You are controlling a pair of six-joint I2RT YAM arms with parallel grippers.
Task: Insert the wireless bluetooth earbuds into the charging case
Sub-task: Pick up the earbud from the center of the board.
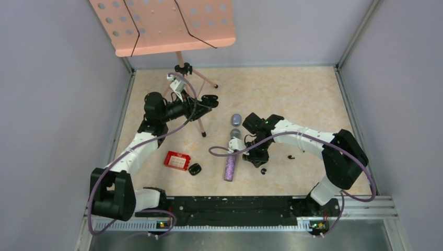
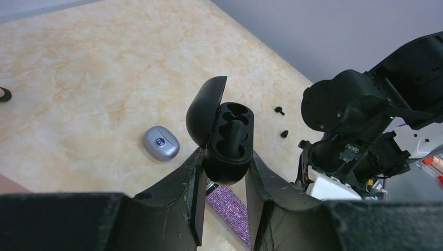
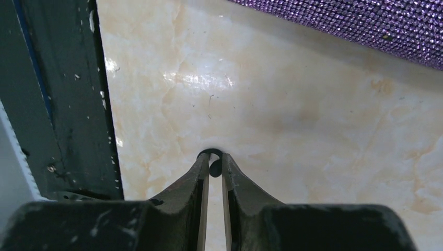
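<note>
My left gripper (image 2: 224, 157) is shut on a black charging case (image 2: 230, 130) and holds it up off the table with its lid open and both wells empty; from above, this gripper (image 1: 210, 99) is at the back left. My right gripper (image 3: 211, 159) is down at the table, nearly shut on nothing, just above a small black earbud (image 3: 214, 167); seen from above, that gripper (image 1: 261, 163) is beside the microphone. Two more black earbuds (image 2: 280, 110) (image 2: 284, 134) lie loose on the table, both visible from above (image 1: 291, 156).
A glittery purple microphone (image 1: 230, 162) lies just left of the right gripper. A closed pale purple case (image 1: 236, 119) sits behind it. A red box (image 1: 177, 160) and a closed black case (image 1: 195, 169) lie front left. A music stand (image 1: 183, 68) stands at the back.
</note>
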